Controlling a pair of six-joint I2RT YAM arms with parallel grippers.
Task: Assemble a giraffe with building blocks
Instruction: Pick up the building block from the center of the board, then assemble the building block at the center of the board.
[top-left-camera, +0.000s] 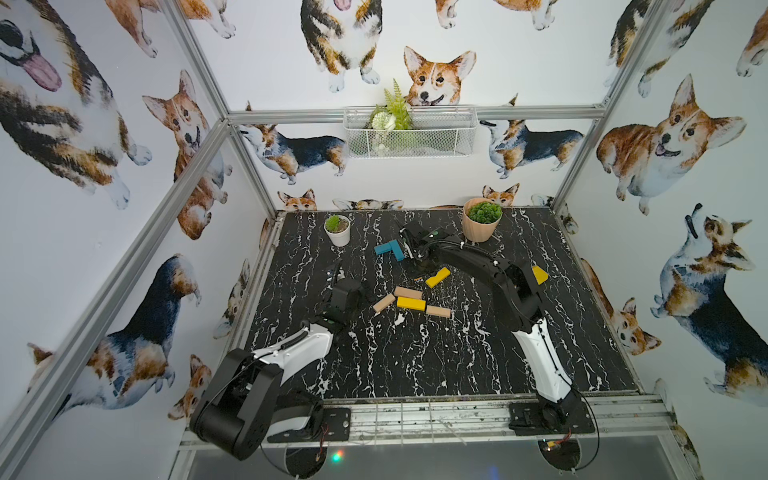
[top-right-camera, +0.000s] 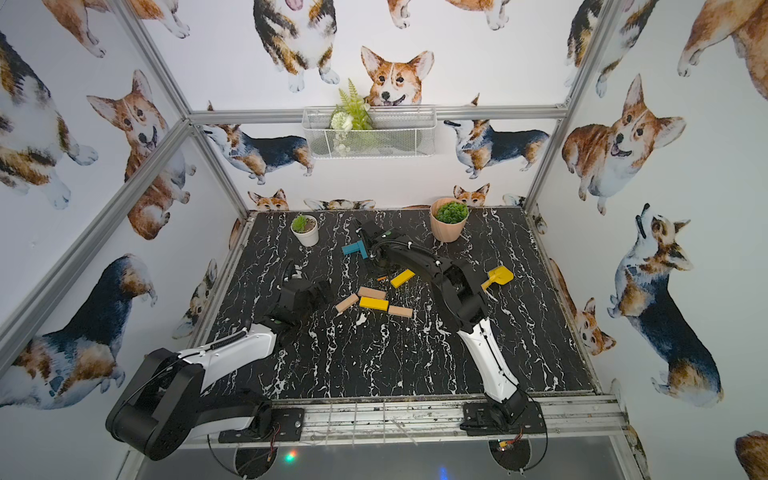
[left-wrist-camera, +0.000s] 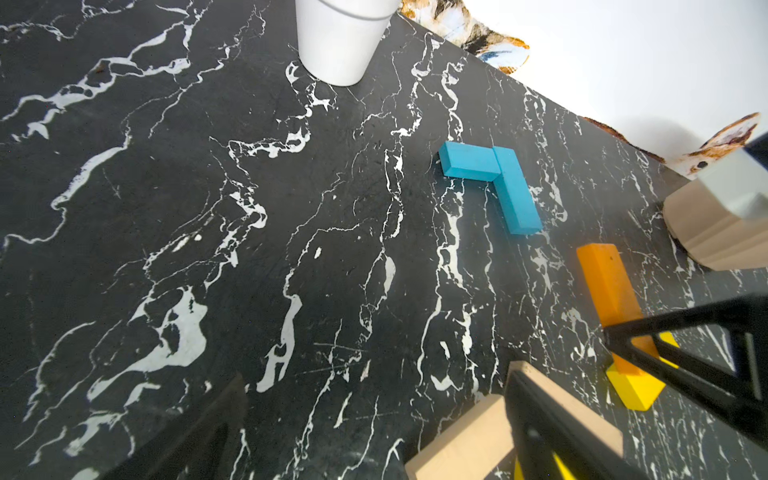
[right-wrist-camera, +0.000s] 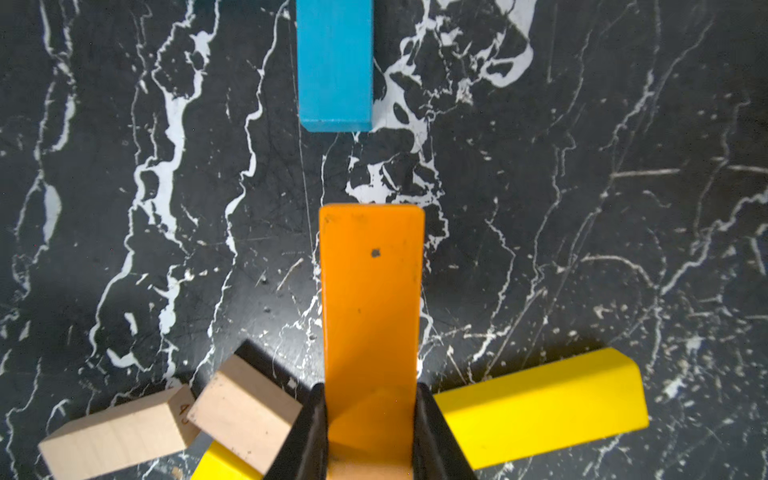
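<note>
The right claw (right-wrist-camera: 371, 399) is clamped on one end of the orange block (right-wrist-camera: 371, 291). The block's free end points at the teal L (top-left-camera: 388, 250), two joined blocks near the far middle of the table (top-left-camera: 415, 365), with a gap between them. The left claw (left-wrist-camera: 561, 353) stands wide open near the loose yellow and tan blocks (top-left-camera: 411, 303) at mid-table.

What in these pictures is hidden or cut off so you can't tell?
Orange block: both top views, right arm covers nearly all.
Left end effector: top views, its own wrist covers it; left wrist view, edges crop it.
Teal block: right wrist view, top edge cuts it.
</note>
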